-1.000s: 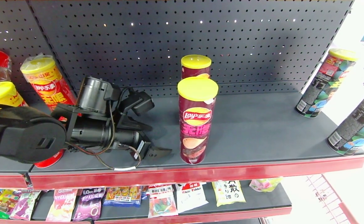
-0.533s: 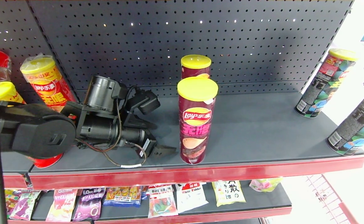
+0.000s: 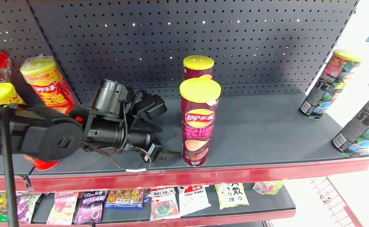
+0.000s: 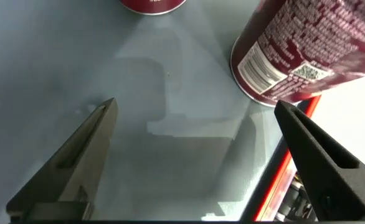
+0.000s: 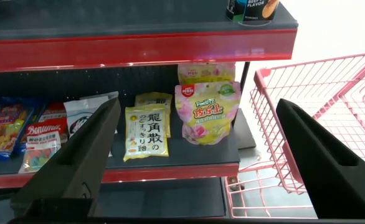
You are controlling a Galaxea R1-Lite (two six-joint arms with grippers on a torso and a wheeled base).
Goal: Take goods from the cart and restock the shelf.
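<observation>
Down low, the right gripper hangs with its fingers spread wide and empty. It faces the snack bags on the lower shelf, and the pink cart is beside them.

Up on the grey shelf, the left gripper sits low near the red front lip, also spread wide and holding nothing. The front chips can, maroon with a yellow lid, stands upright at the gripper's 3 o'clock, just beyond one fingertip and not between the fingers. Whether they touch cannot be told. A second can stands at the first one's 12 o'clock, by the pegboard.
</observation>
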